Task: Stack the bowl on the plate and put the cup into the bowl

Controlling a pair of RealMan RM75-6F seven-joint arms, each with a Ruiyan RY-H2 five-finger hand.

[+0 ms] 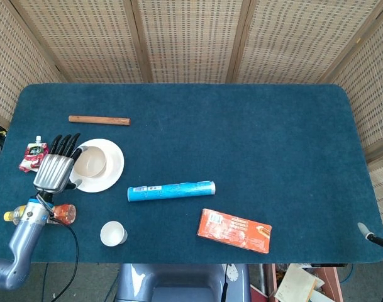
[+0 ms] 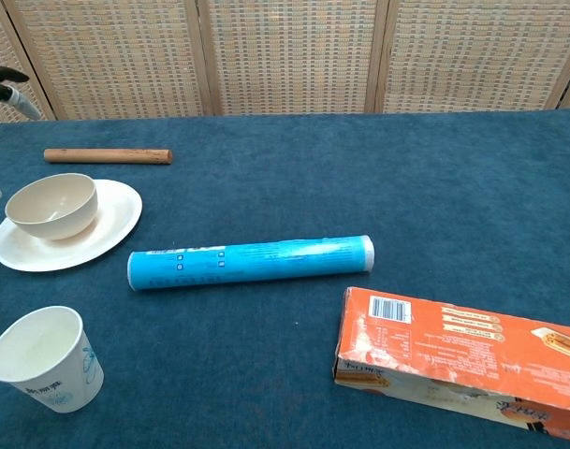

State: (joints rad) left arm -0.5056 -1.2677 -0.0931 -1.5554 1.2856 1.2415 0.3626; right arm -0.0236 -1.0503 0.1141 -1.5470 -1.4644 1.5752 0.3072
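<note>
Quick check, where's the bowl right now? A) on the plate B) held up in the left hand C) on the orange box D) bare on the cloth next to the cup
A: the bowl sits on the plate in both views; the cup stands apart on the cloth nearer the front edge, empty, and the left hand is at the plate's left rim, lifting nothing.

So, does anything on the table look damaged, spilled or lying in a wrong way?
Nothing is spilled. The orange box looks crumpled at its near-left corner. The bowl sits off-centre on the plate, toward its left side. The paper cup stands upright and looks empty.
</note>
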